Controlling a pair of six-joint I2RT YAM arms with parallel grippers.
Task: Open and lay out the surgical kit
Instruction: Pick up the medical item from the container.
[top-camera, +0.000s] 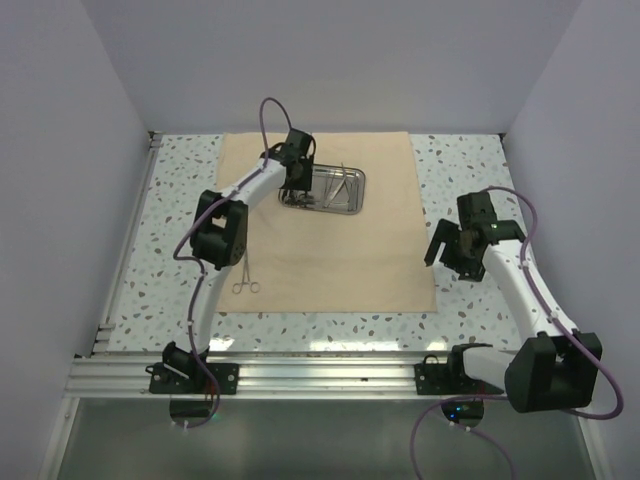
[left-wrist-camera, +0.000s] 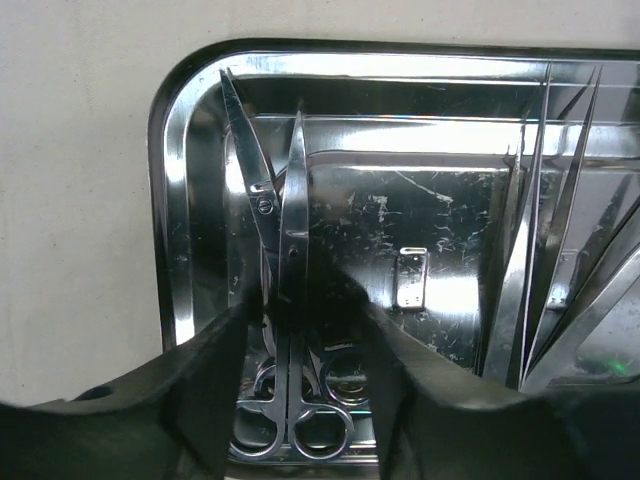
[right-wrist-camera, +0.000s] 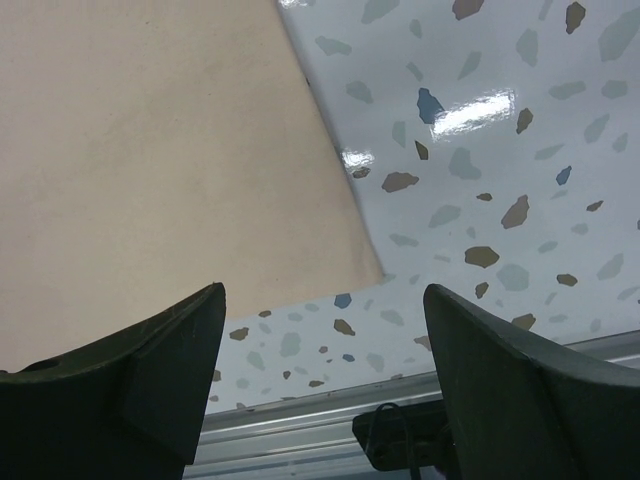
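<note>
The beige cloth wrap (top-camera: 330, 260) lies spread flat on the table. The steel tray (top-camera: 360, 190) sits on its far half. In the left wrist view the tray (left-wrist-camera: 180, 200) holds two pairs of scissors (left-wrist-camera: 290, 230) side by side at its left end, and tweezers (left-wrist-camera: 540, 250) at the right. My left gripper (top-camera: 293, 192) is down in the tray's left end, and its open jaws (left-wrist-camera: 305, 330) straddle the scissors' shanks. One scissor-like instrument (top-camera: 246, 283) lies on the cloth's near left. My right gripper (top-camera: 447, 250) is open and empty, beside the cloth's right edge (right-wrist-camera: 150, 150).
The terrazzo tabletop (top-camera: 470, 165) surrounds the cloth. An aluminium rail (top-camera: 320, 375) runs along the near edge and also shows in the right wrist view (right-wrist-camera: 300, 430). White walls enclose the left, far and right sides.
</note>
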